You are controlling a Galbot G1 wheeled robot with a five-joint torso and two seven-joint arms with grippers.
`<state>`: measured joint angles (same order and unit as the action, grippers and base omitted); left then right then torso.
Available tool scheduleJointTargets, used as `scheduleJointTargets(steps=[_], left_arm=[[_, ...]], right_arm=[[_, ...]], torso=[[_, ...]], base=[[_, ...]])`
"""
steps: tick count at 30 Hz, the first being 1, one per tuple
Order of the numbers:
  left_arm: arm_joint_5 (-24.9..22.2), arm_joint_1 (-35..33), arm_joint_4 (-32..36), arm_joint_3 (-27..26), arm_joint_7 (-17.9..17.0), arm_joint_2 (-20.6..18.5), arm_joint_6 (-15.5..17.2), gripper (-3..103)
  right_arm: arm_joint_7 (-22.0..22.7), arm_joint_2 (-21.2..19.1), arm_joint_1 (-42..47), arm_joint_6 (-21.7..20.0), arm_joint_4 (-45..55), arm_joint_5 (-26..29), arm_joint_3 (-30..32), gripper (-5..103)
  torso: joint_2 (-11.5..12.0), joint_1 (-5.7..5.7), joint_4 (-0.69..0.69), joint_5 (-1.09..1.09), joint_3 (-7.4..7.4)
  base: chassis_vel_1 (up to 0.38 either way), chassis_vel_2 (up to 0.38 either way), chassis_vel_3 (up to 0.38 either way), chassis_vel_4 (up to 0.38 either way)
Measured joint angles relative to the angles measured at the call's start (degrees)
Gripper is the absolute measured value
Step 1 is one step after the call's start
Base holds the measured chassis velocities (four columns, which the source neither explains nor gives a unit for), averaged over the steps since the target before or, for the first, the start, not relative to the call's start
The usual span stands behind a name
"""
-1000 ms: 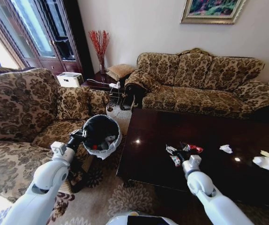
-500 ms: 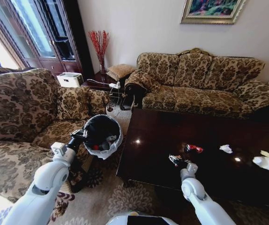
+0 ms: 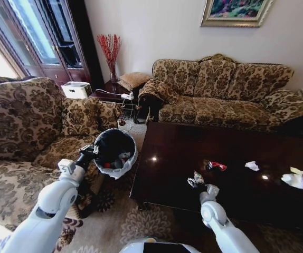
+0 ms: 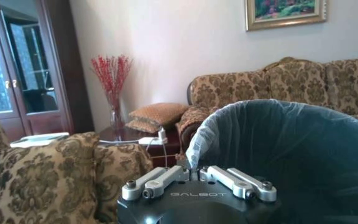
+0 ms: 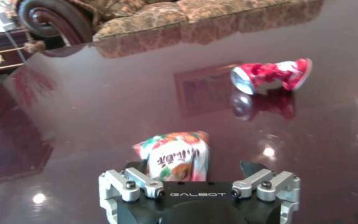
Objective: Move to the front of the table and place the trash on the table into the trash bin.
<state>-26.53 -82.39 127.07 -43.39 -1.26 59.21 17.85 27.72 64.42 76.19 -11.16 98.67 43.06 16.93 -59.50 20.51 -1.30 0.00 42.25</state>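
Table: dark glossy coffee table (image 3: 183, 153) stands before the robot, on the right side of the head view.
Right arm: it reaches forward and down over the near part of the table, forearm almost straight, wrist turned toward the tabletop.
Right gripper (image 3: 199, 183): low above the table; its jaws are spread, and a crumpled red-and-white snack wrapper (image 5: 175, 158) sits between them. If the fingers touch the wrapper, I cannot tell.
Other trash: a crushed red drink can with a silver end (image 5: 271, 77) lies farther on the table, apart from the gripper; two white crumpled tissues (image 3: 252, 165) (image 3: 292, 179) lie toward the table's right end.
Left arm: stretched forward and to the left, beside the table's left end, elbow slightly bent.
Left gripper (image 3: 90, 153): its jaws are pressed onto the rim of the trash bin (image 3: 115, 153), pinching the whitish bag liner.
Trash bin: black, round, lifted off the carpet between the armchair (image 3: 19, 126) and the table; some litter lies inside it.
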Motion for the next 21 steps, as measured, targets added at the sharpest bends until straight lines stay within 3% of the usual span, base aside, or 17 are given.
scheduleJointTargets(steps=[3,7,8,11,17,21], left_arm=[[-0.02,0.04,0.05,0.0,-0.01,-0.07,0.0,3],[-0.1,0.07,0.11,0.0,-0.01,-0.15,-0.03,3],[-0.24,0.08,0.11,0.0,0.02,-0.2,-0.32,3],[-0.4,0.09,0.13,0.02,0.03,-0.21,-0.66,3],[-0.47,-0.1,0.41,0.37,0.08,-0.05,-0.94,3],[-0.44,-0.24,0.69,0.46,0.19,-0.01,-1.11,3]], right_arm=[[0.01,0.2,-0.17,-0.06,-0.35,0.01,0.04,85],[-0.16,0.32,-0.4,-0.06,-0.69,-0.12,0.11,79],[-0.53,0.39,-0.65,-0.06,-1.07,-0.31,0.12,68],[-1.2,0.49,-0.9,-0.07,-1.47,-0.78,0.12,63],[-5.57,0.72,-1.97,0.5,-3.08,-3.15,0.22,36],[-6.66,0.66,-2.13,0.95,-2.8,-4.08,0.22,20]], torso=[[0.0,0.0,0.0,0.0,0.0],[0.0,0.0,0.01,0.0,0.0],[0.0,0.0,0.02,0.0,0.0],[0.0,0.0,0.03,0.0,0.0],[0.0,0.0,-0.03,0.01,0.0],[0.0,0.0,0.0,0.0,0.0]], base=[[-0.057,-0.065,-0.062,-0.053],[-0.07,-0.077,-0.072,-0.07],[-0.09,-0.076,-0.085,-0.076],[-0.08,-0.074,-0.084,-0.079],[-0.02,-0.016,-0.014,-0.021],[0.0,0.0,0.0,0.0]])
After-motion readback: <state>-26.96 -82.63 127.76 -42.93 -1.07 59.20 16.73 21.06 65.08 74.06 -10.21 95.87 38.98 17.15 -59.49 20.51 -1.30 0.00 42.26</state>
